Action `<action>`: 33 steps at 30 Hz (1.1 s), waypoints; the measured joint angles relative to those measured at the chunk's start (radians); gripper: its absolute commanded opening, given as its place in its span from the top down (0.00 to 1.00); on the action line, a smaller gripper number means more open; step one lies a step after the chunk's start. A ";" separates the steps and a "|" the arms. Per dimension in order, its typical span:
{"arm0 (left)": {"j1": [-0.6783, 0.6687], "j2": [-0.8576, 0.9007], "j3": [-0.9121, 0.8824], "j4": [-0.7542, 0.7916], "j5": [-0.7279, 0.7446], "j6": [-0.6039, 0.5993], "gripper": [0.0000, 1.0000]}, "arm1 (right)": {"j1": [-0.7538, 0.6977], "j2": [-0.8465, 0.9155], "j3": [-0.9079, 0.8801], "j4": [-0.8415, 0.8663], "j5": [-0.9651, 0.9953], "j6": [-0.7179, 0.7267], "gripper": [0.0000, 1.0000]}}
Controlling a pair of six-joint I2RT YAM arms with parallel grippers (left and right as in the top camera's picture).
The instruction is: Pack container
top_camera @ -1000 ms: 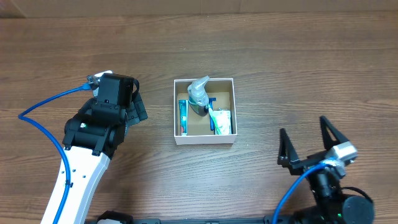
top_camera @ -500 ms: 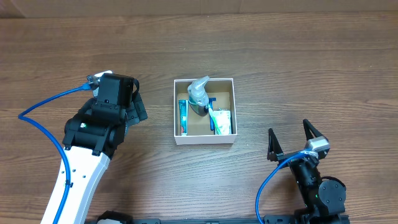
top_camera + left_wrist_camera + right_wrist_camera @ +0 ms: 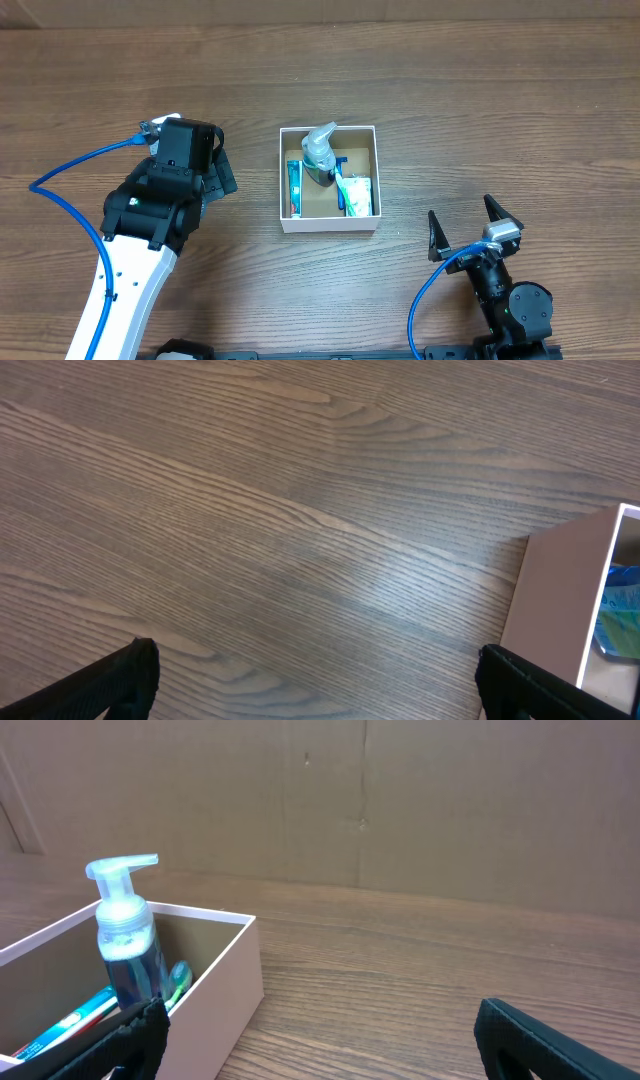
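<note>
The container [image 3: 329, 225] is a square white-walled box with a brown inside at the table's middle. It holds a clear pump bottle [image 3: 320, 153], a toothpaste tube [image 3: 294, 187], a toothbrush [image 3: 343, 188] and a white packet [image 3: 360, 196]. My left gripper [image 3: 224, 172] is open and empty, left of the container; its wrist view shows the container's wall [image 3: 560, 600] at the right. My right gripper [image 3: 472, 226] is open and empty, to the container's lower right. Its wrist view shows the container [image 3: 225, 975] and the pump bottle [image 3: 125, 945] at the left.
A cardboard wall [image 3: 400, 800] stands behind the wooden table [image 3: 480, 110]. Blue cables run along both arms [image 3: 70, 170].
My right arm has come down and a little left, gripper still open. The left arm and the container have not moved.
</note>
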 measured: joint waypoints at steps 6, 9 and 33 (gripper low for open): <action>0.000 0.000 0.000 0.000 0.000 0.000 0.00 | 0.000 0.000 0.000 0.000 0.000 -0.003 0.00; 0.000 0.000 0.000 0.000 0.000 0.000 0.00 | 0.000 0.000 0.000 0.000 0.000 -0.002 0.00; 0.021 -0.990 0.018 0.001 -0.007 0.000 0.00 | 0.000 0.000 0.000 0.000 0.000 -0.003 0.00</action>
